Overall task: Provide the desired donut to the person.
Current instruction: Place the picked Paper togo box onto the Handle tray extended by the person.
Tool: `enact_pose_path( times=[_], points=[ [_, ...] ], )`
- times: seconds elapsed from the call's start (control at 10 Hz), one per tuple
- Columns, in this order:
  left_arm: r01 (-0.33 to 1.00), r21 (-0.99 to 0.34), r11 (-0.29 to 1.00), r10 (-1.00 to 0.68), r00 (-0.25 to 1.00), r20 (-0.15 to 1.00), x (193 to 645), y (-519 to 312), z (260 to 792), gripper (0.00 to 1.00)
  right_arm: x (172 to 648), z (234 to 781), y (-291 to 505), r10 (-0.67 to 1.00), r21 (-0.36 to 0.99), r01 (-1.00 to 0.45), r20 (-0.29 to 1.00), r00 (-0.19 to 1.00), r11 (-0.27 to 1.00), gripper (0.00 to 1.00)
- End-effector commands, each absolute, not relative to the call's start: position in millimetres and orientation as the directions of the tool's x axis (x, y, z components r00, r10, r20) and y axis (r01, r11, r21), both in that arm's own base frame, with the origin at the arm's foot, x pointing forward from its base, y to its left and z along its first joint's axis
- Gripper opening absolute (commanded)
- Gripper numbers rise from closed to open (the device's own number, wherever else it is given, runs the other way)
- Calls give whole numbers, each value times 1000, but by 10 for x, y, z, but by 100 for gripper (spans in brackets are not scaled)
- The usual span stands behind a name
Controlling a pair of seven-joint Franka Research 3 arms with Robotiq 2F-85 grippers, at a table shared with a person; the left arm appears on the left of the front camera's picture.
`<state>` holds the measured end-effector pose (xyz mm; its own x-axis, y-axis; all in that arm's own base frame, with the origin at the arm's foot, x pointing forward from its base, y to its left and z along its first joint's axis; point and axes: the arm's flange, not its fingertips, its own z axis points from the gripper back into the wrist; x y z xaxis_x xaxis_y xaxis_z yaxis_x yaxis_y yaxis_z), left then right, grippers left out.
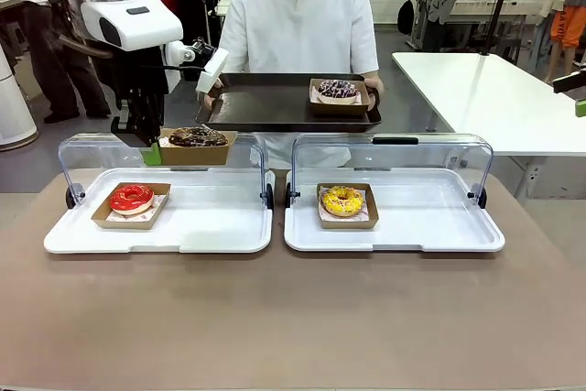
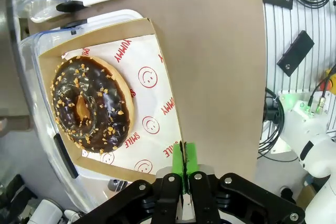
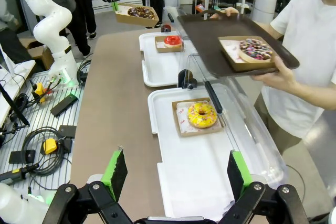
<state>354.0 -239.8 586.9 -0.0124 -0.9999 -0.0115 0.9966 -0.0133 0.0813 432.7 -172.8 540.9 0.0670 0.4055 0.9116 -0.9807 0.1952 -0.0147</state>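
Observation:
A chocolate donut (image 1: pixel 197 137) with nut crumbs lies in a cardboard box (image 2: pixel 157 56), lifted above the left display case. My left gripper (image 1: pixel 151 147) is shut on the box's edge, its green pads (image 2: pixel 190 160) pinching the cardboard rim beside the donut (image 2: pixel 92 106). The person (image 1: pixel 298 25) in white stands across the table with a dark brown tray (image 1: pixel 265 103), and a sprinkled donut (image 1: pixel 337 90) in a box sits on it. The held box hangs just left of and below the tray's near edge. My right gripper (image 3: pixel 177 171) is open to the right of the right white tray (image 3: pixel 194 182), nothing between its fingers.
A red donut (image 1: pixel 131 198) sits in the left white tray (image 1: pixel 211 226), a yellow donut (image 1: pixel 341 200) in the right one (image 1: pixel 430 226). Both clear lids (image 1: pixel 394 148) stand open at the back. Cables and boxes lie beside the table (image 3: pixel 42 145).

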Motion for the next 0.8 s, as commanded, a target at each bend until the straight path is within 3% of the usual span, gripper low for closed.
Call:
enact_pose_path(
  times=[0.0,0.7],
  points=[
    [996,84,-15,-1000,-14,-14,3525,-2406,5870,0,4306,5405,-1709,406,-19,-980,912,65,200,100],
    [996,84,-15,-1000,-14,-14,3525,-2406,5870,0,4306,5405,-1709,406,-19,-980,912,65,200,100]
  ],
)
